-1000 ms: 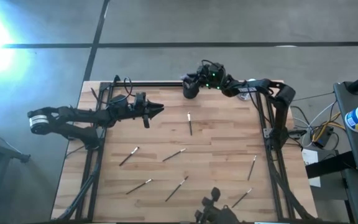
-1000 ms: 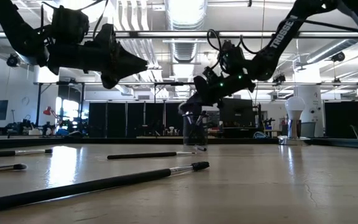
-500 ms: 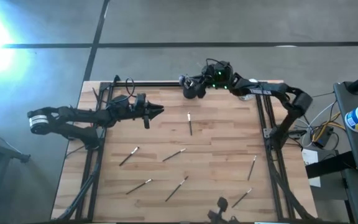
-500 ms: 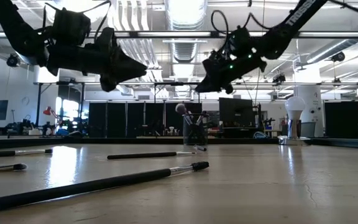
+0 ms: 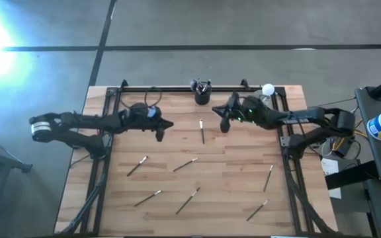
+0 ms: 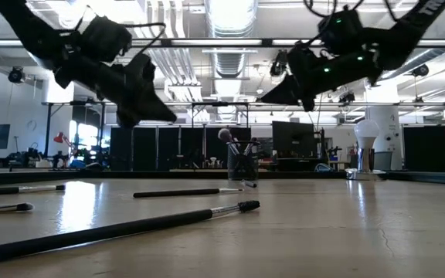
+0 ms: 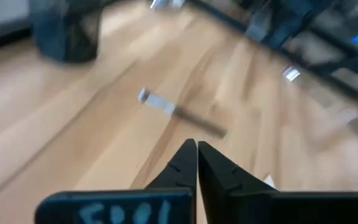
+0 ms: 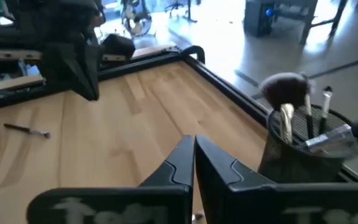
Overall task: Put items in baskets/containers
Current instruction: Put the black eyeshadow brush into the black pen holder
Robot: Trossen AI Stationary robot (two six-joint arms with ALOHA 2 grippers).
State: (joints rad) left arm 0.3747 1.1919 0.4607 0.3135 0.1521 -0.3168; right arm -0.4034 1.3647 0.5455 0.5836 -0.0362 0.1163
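The black cup [image 5: 202, 94] stands near the table's far edge, with several brushes upright in it; a fluffy-headed one [image 8: 284, 88] rises above its rim [image 8: 316, 140]. Several more brushes lie flat on the wood, the nearest to both grippers in the middle [image 5: 202, 131]. My right gripper [image 5: 219, 116] hangs shut in the air just right of the cup and toward the near side [image 8: 193, 142]. Shut and empty, my left gripper [image 5: 169, 125] hovers left of that middle brush [image 7: 179, 112], tipped down [image 7: 196, 147].
Other brushes lie scattered over the near half of the table [image 5: 137, 165] [image 5: 185, 164] [image 5: 148, 197] [image 5: 188, 199] [image 5: 268, 177] [image 5: 257, 209]. A white light bulb sits at the far right corner. A black rail [image 5: 177, 88] runs along the far edge.
My right gripper has risen from the cup and drawn back toward the table's near edge and right. The fluffy-headed brush now stands in the cup. My left gripper has sunk lower and tipped its fingers downward.
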